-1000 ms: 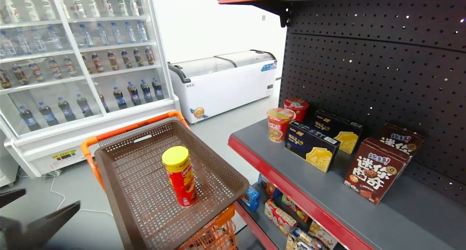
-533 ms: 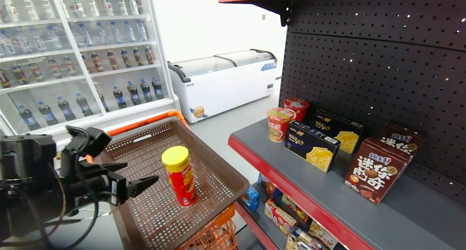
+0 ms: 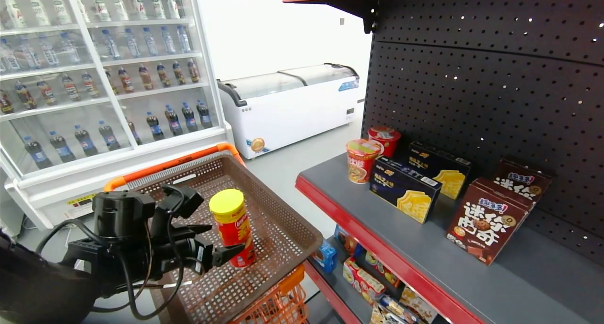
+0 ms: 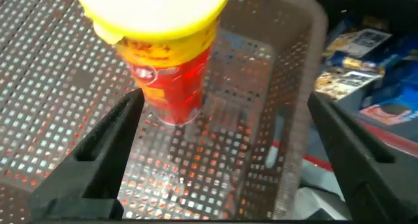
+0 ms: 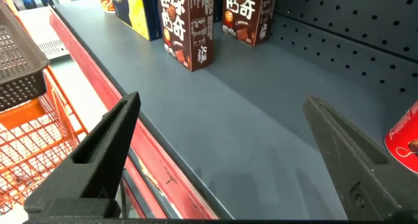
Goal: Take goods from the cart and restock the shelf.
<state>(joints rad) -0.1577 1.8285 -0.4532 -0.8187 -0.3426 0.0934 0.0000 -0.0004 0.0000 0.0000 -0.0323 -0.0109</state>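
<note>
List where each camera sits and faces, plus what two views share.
Head view: head-mounted, facing down at brown perforated basket and grey shelf; left gripper shows.
Left wrist view: wrist-mounted, faces red yellow-lidded can beyond its open fingers.
Right wrist view: wrist-mounted, faces shelf; right gripper open.
Shared: head and left wrist views show the can.

My left arm (image 3: 120,215) is matte black, with looped black cables (image 3: 123,286) and a white label (image 3: 200,253); fingers (image 4: 98,162) are black wedges.

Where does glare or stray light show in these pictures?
Head view: bright pinpoints in some pegboard holes, pale sheen on the cooler doors and freezer lid. Left wrist view: the yellow can lid looks washed out. Right wrist view: soft shadows on the shelf.
</note>
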